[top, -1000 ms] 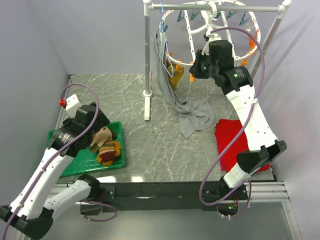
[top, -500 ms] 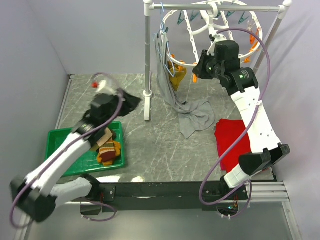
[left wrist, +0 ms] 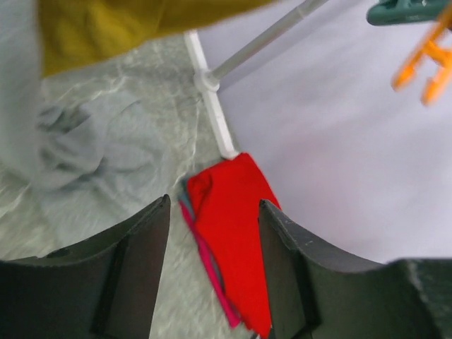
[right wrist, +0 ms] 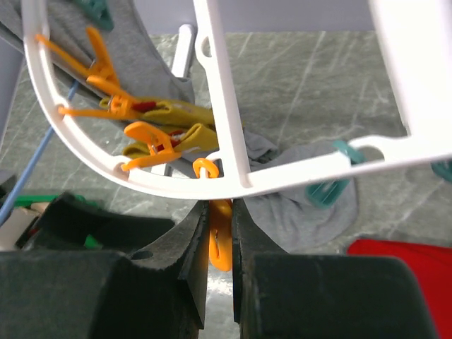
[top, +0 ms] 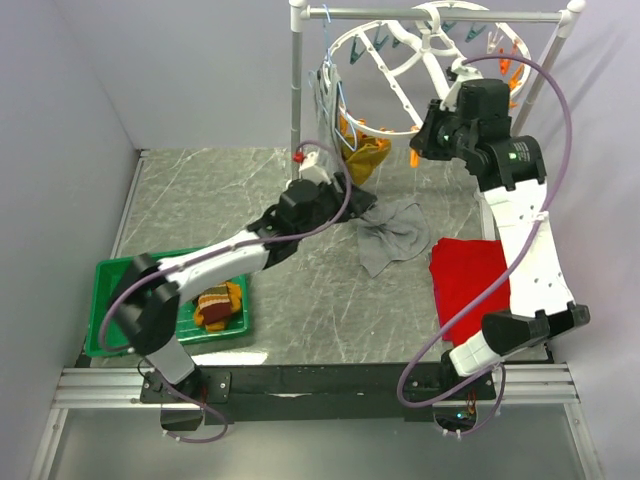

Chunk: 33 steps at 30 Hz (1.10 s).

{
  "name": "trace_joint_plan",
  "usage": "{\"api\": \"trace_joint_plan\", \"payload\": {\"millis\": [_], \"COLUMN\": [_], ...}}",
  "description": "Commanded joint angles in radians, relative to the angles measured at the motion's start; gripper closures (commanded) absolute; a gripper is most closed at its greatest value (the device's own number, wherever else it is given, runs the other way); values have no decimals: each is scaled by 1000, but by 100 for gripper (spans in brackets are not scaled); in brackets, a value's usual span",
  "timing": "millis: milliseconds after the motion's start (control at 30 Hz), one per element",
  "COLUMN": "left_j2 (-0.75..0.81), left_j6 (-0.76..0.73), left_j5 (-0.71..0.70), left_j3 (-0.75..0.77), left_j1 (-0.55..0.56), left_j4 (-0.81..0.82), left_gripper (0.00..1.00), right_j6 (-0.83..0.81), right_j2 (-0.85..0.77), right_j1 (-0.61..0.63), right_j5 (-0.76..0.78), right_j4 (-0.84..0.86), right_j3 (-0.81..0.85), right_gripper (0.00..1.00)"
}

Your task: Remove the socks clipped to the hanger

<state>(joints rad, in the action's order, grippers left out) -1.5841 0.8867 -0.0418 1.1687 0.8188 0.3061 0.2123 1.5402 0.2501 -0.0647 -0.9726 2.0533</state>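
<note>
The white round hanger (top: 392,62) hangs from the rail, tilted. Mustard socks (top: 366,156) are clipped to its near-left rim and show in the right wrist view, the socks (right wrist: 178,115) held by orange clips. My right gripper (top: 428,142) is shut on an orange clip (right wrist: 221,244) just under the hanger rim (right wrist: 176,185). My left gripper (top: 358,203) reaches out below the mustard sock (left wrist: 113,25), open, with nothing between its fingers (left wrist: 138,265). More socks (top: 218,305) lie in the green tray (top: 120,305).
A grey tank top (top: 392,235) hangs from a blue wire hanger (top: 325,80) and trails onto the table. A red cloth (top: 468,280) lies at the right. The rack's white post (top: 296,100) stands left of the hanger. Walls close in left and right.
My left arm has swung from the green tray up and right to below the hanger, its jaws narrowing. My right gripper has shifted right with the clip, tilting the hanger.
</note>
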Motion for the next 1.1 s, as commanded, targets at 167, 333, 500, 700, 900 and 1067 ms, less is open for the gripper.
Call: {"api": "trace_joint_plan", "payload": {"millis": [167, 333, 500, 700, 900, 1067], "left_j2": [-218, -295, -304, -310, -220, -163], "left_j6": [-5, -46, -68, -69, -87, -247], "left_j5": [-87, -148, -210, -176, -132, -32], "left_j3": [249, 342, 353, 339, 197, 164], "left_j1": [23, 22, 19, 19, 20, 16], "left_j4": [96, 42, 39, 39, 106, 38], "left_gripper": [31, 18, 12, 5, 0, 1], "right_j6": [-39, -44, -48, -36, -31, -31], "right_j2": [-103, -104, -123, -130, -129, -130], "right_j1": [-70, -97, -114, -123, -124, -124], "right_j5": [-6, -46, -66, -107, -127, -127], "right_j4": [-8, -17, -8, 2, 8, 9], "right_j3": [-41, -21, -38, -50, -54, -64], "right_gripper": [92, 92, 92, 92, 92, 92]}}
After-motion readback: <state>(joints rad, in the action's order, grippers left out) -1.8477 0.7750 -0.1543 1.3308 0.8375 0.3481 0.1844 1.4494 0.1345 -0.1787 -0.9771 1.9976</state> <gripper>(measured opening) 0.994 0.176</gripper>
